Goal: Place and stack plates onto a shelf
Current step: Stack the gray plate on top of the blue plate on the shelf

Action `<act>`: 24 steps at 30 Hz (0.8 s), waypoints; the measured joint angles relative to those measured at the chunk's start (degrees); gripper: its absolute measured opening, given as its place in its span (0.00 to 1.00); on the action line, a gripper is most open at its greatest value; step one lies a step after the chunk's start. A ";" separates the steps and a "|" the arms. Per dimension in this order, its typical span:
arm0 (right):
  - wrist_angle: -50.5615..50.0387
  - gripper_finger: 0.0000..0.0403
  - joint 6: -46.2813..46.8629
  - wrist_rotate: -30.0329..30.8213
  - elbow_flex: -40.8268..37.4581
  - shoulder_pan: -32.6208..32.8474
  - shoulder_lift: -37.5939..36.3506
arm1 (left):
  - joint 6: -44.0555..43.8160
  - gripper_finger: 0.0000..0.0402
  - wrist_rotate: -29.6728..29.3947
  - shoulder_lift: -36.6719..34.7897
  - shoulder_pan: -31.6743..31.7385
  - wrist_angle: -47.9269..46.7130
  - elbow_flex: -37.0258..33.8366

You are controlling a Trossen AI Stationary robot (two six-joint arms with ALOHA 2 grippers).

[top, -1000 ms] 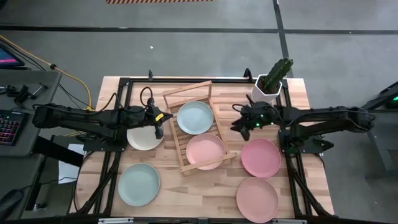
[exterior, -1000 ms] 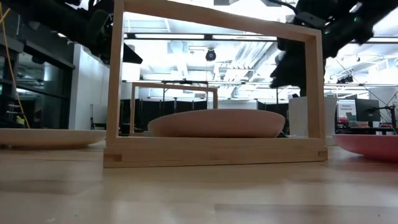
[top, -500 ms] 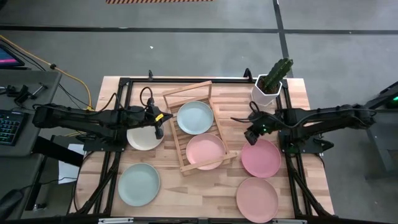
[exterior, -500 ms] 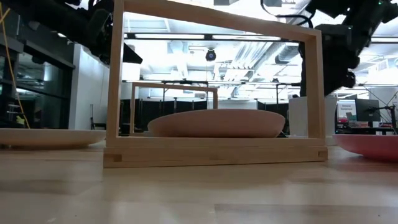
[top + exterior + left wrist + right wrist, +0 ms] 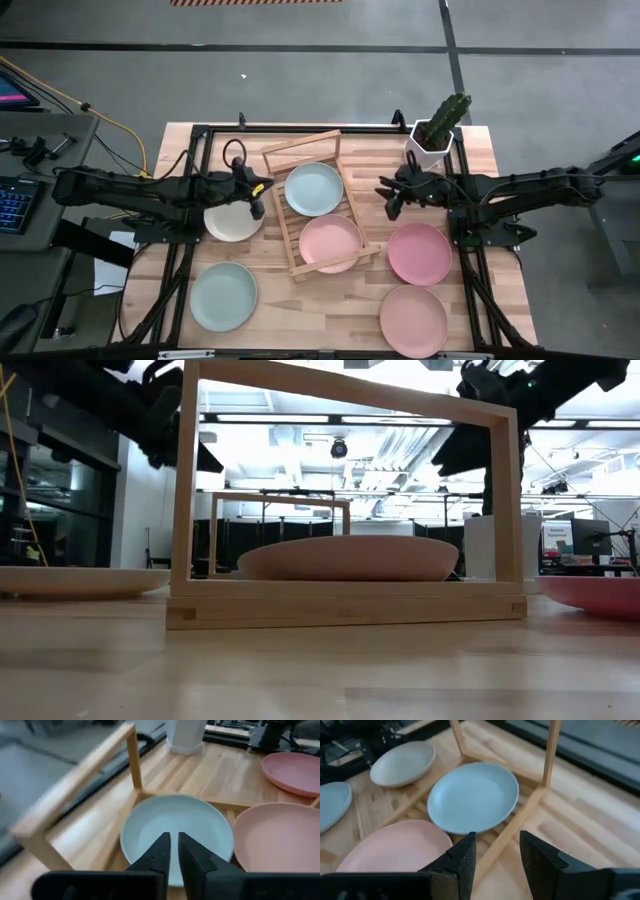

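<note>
High view: shelf (image 5: 322, 203) runs near-to-far, slightly tilted; left fingers (image 5: 172, 851) barely parted, right fingers (image 5: 495, 855) apart, both empty.

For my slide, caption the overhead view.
Two plates on the shelf, four on the table.
</note>
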 joint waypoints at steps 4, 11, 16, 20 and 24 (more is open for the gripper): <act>1.03 0.33 -1.76 3.29 0.00 0.00 0.02 | -5.21 0.16 2.27 0.00 -3.83 -4.16 0.02; 1.12 0.33 -2.19 6.46 0.00 0.00 0.04 | -16.80 0.30 2.83 0.70 -15.91 -13.64 3.45; 3.76 0.33 -1.57 6.59 -1.37 0.00 0.04 | -27.44 0.33 1.67 4.40 -24.34 -18.40 4.09; 4.65 0.33 -1.28 6.59 -2.33 0.00 0.07 | -34.22 0.34 -1.49 9.59 -28.12 -21.91 4.09; 5.21 0.33 -1.26 6.57 -2.51 0.00 0.07 | -39.29 0.34 -6.53 13.89 -27.99 -23.96 4.07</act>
